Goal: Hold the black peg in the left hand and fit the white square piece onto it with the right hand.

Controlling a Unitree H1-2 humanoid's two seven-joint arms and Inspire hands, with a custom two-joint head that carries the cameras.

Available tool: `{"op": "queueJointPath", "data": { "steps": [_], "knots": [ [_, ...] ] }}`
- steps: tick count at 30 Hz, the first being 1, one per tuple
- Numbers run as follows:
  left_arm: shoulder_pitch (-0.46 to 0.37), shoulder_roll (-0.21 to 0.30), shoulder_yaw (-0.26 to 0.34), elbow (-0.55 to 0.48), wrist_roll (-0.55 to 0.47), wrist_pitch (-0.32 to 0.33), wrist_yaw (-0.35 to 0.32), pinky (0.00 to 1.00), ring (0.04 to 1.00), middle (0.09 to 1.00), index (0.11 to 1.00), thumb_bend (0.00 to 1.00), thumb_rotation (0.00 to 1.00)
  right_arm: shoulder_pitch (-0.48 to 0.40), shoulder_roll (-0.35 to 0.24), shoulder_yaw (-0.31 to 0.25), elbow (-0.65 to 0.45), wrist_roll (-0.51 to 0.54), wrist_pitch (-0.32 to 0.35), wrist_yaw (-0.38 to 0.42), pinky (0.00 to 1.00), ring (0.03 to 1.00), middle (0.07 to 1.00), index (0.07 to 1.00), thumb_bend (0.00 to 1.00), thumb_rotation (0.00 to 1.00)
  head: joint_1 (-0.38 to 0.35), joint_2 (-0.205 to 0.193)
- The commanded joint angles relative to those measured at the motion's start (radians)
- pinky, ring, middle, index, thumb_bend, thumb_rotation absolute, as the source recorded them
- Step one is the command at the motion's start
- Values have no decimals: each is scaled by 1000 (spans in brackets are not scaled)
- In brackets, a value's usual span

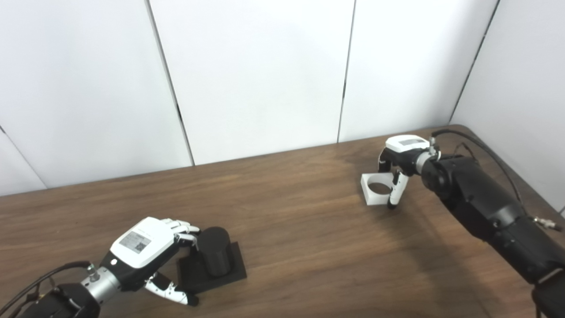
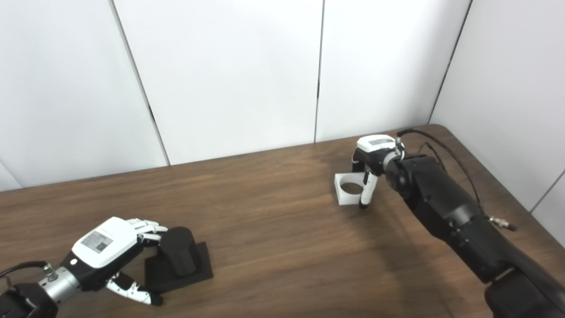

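We see the peg (image 1: 215, 257) standing upright on its flat square base (image 1: 212, 269), near the table's front left. It is a matte black stub with a rounded top, and the base lies flat on the wood. Our left hand (image 1: 148, 247) reaches around it from the left: the fingers (image 1: 185, 229) are curled together at the peg's upper left side, touching it or just short of it, while the thumb (image 1: 172, 291) stretches out low to the base's front left corner. The grasp is not closed; the peg sits in the gap between fingers and thumb. Whether the fingertips press on the peg we cannot tell.

The white piece (image 1: 376, 189) lies well apart, toward the far right of the table (image 1: 300, 221). It is a square block with a wide round hole through it, and the dark wood shows through the hole. Our right hand (image 1: 404, 159) hangs over its right side with fingers pointing down. One white finger (image 1: 395, 192) drops along the piece's right edge, and dark fingers come down behind its far edge. They bracket the piece, yet we cannot tell whether they pinch it, and it seems to rest on the wood.

Each hand's white back carries a grey label; the left one's looks like a square code, too small to read.
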Motion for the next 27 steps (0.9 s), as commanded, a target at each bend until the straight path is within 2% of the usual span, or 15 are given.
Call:
{"op": "queueJointPath", "data": {
  "steps": [1, 3, 7, 12, 20, 27],
  "knots": [
    [28, 9, -33, -7, 56, 1, -90, 778, 819, 806, 487, 524, 59, -31, -36, -31, -60, 28, -41, -26, 896, 837, 760, 481, 525, 141, 16, 5],
    [20, -4, -35, -4, 60, 13, -108, 791, 826, 807, 487, 524, 59, -22, -43, -43, -109, 47, -63, -26, 921, 851, 768, 478, 520, 137, 75, 18],
    [4, -21, -42, -2, 68, 26, -134, 820, 843, 827, 487, 525, 63, -14, -46, -62, -187, 83, -95, -19, 923, 839, 759, 476, 517, 131, 130, 32],
    [-11, -43, -44, 20, 82, 13, -116, 794, 838, 825, 486, 525, 65, -14, -40, -73, -303, 113, -124, 4, 880, 825, 745, 477, 517, 130, 194, 52],
    [-20, -64, -43, 27, 83, 35, -132, 824, 859, 838, 487, 524, 67, -49, 2, -60, -407, 139, -151, 45, 848, 822, 741, 477, 516, 130, 215, 64],
    [-18, -80, -41, 26, 81, 46, -145, 852, 866, 842, 487, 524, 66, -75, 60, -40, -471, 133, -139, 87, 831, 824, 741, 478, 516, 134, 245, 71]
  ]
}}
